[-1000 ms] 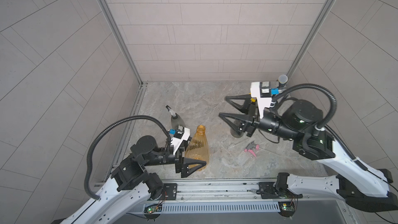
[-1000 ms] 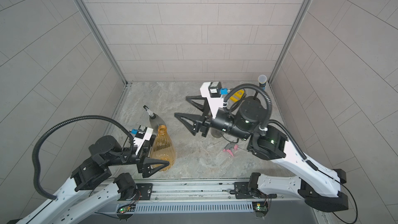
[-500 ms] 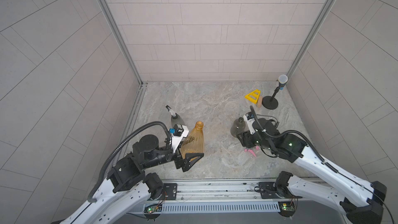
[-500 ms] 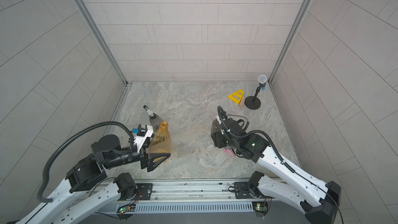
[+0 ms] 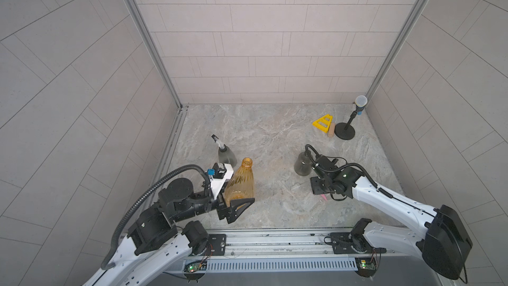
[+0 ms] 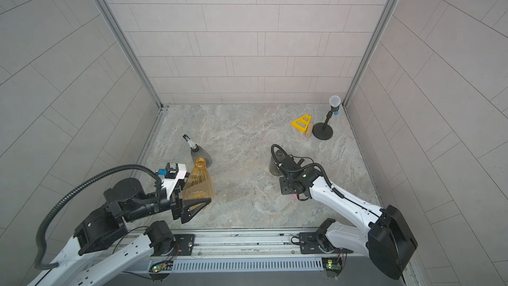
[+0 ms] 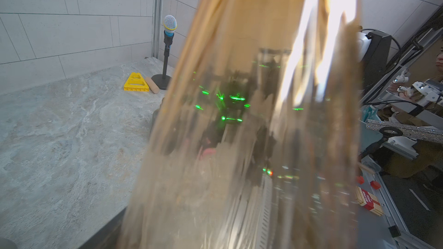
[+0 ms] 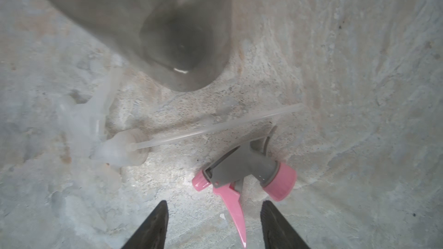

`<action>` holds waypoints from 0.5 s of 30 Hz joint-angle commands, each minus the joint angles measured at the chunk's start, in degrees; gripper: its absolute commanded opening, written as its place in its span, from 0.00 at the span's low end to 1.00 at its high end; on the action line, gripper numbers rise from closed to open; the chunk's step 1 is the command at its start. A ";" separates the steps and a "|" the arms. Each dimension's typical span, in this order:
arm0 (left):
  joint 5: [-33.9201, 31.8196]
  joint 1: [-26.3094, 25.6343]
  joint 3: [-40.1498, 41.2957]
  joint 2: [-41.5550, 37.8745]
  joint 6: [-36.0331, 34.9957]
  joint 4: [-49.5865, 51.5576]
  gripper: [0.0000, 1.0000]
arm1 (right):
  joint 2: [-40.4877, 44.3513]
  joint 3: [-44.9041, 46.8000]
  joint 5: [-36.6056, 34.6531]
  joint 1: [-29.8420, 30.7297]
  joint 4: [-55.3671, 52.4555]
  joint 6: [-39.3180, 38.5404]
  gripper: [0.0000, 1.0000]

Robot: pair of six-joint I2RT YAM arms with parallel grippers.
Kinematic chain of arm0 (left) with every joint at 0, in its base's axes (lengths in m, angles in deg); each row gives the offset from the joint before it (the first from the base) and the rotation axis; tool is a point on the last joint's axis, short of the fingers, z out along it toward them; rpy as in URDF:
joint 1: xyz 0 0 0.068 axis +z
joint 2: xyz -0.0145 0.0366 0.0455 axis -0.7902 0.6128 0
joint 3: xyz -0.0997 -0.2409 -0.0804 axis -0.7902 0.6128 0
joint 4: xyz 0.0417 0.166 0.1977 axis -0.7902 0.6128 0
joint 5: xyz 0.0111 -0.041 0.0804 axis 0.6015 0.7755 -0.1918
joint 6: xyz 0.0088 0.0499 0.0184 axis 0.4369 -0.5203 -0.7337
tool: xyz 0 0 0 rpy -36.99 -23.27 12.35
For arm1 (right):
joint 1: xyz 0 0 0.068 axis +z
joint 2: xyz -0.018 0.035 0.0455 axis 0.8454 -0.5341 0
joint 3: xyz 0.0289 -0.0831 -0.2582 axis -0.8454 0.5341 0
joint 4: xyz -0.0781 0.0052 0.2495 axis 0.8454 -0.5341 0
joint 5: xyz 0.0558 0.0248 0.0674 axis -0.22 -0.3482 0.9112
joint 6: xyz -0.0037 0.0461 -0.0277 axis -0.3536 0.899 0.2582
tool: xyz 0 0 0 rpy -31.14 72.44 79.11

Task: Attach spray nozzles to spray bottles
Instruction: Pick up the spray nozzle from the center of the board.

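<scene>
My left gripper (image 5: 237, 200) is shut on the lower body of the amber bottle (image 5: 241, 180), which stands open-necked near the front left and fills the left wrist view (image 7: 239, 116). Behind it stands a smoky grey bottle (image 5: 227, 156) with a white-and-black nozzle (image 5: 216, 139) on its neck. A second grey bottle (image 5: 301, 164) stands uncapped beside my right arm. My right gripper (image 8: 214, 202) points down at the floor, open. The grey-and-pink nozzle (image 8: 247, 168) lies just ahead of the fingertips, its pink trigger reaching between them. The translucent nozzle (image 8: 100, 128) lies next to it.
A yellow triangle block (image 5: 323, 124), a wooden cylinder (image 5: 331, 131) and a black-based microphone stand (image 5: 345, 133) sit at the back right. The metal rail (image 5: 275, 239) runs along the table's front edge. Tiled walls close in three sides.
My right arm has dropped from high above the table to just over the two loose nozzles, and its jaws have narrowed. My left gripper tilted the amber bottle, then shifted it slightly left.
</scene>
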 commanded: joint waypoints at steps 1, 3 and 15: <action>1.18 0.01 0.31 -0.98 -0.65 -2.16 0.00 | 0.93 1.03 -0.81 -2.77 1.50 -1.43 0.65; 1.25 0.02 0.49 -1.58 -0.48 -2.27 0.00 | 0.91 0.82 1.27 -2.81 2.85 -3.19 0.65; 1.51 0.06 1.17 -2.53 -0.56 -2.12 0.00 | -1.93 3.21 7.03 -7.28 9.56 -2.49 0.70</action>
